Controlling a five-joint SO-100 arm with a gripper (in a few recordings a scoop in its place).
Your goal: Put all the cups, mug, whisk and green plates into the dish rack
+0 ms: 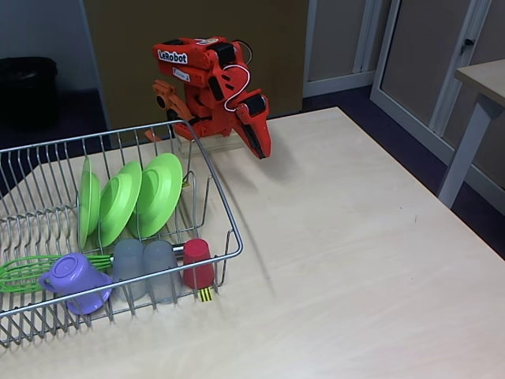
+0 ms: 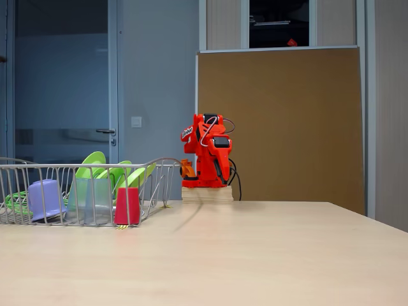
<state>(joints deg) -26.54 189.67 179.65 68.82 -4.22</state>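
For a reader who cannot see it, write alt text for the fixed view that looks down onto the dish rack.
A silver wire dish rack holds three green plates on edge, a purple mug, two grey cups, a red cup and a green whisk. Behind it, an orange robot arm sits folded on the pale table.

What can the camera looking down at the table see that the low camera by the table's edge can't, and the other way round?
From above, a fixed view lets you count three green plates standing apart, and it has a black bin and another table's leg. From low down, a fixed view has a door handle, a light switch and a high window. Both fixed views share the dish rack, purple mug, grey cups, red cup and orange arm.
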